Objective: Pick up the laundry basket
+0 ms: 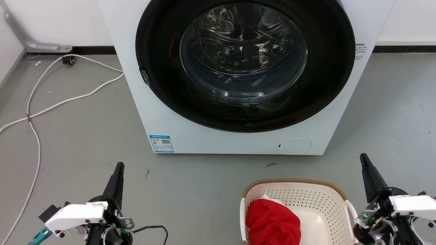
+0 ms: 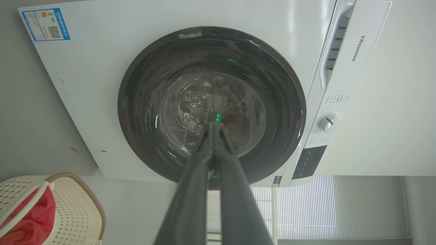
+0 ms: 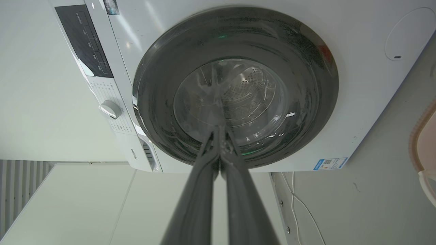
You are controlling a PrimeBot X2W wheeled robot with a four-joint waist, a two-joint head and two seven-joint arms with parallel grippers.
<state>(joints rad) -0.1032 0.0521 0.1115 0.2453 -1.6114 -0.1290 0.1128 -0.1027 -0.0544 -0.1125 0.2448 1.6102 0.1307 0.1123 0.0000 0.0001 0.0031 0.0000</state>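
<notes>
Shallow cream perforated plastic laundry basket on floor | just left of right gripper, well apart from left gripper | both pairs of fingers clenched, empty

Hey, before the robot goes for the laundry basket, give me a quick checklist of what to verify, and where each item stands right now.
1. Left gripper open for a grasp: not ok. It is shut and empty.
2. Right gripper open: not ok. It is shut and empty.
3. Laundry basket upright on the floor: ok.
4. Right handle free: ok. It sits beside the right gripper.
5. Left handle clear of the red cloth: cannot tell. The cloth is bunched against that wall.
6. White cable away from the basket: ok. It lies far to the left.
</notes>
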